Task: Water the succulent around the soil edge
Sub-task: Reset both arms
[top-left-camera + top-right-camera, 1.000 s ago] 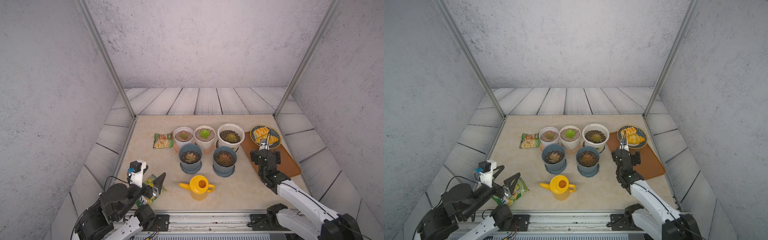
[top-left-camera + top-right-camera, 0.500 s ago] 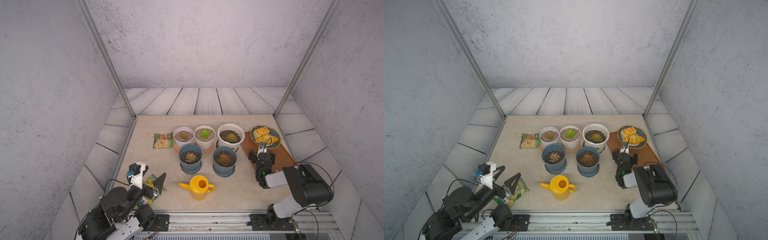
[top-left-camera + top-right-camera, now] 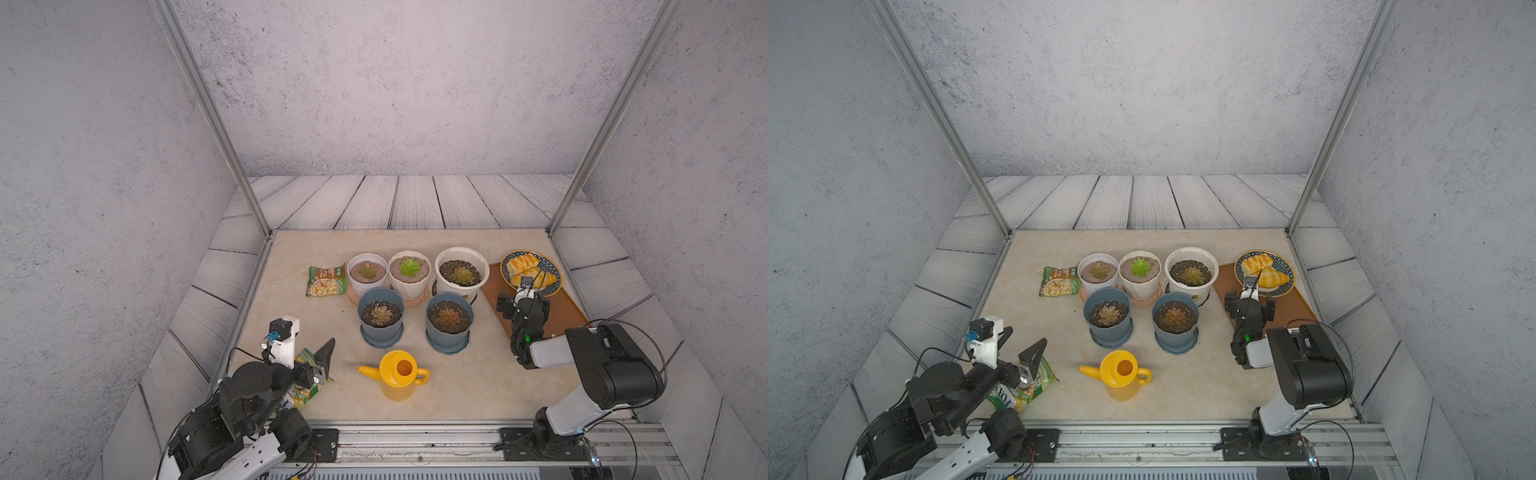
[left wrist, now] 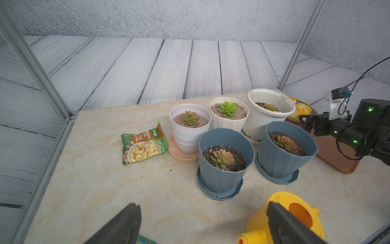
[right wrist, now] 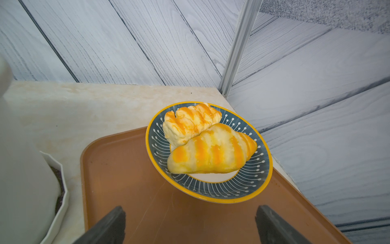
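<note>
Five succulents (image 3: 409, 267) grow one to a pot, so five pots: three pale, the left white pot (image 3: 353, 285), the ribbed cream pot (image 3: 409, 291) and the wide white pot (image 3: 478, 291), and two blue, the left blue pot (image 3: 380, 334) and the right blue pot (image 3: 449, 340). There is one yellow watering can (image 3: 399, 377), and two snack packets, the far packet (image 3: 327, 281) and the near packet (image 3: 1042, 378). One brown tray (image 5: 126, 179) carries one patterned plate (image 5: 211, 190) with two pastries, the braided bun (image 5: 191, 122) and the striped roll (image 5: 213, 149)
</note>
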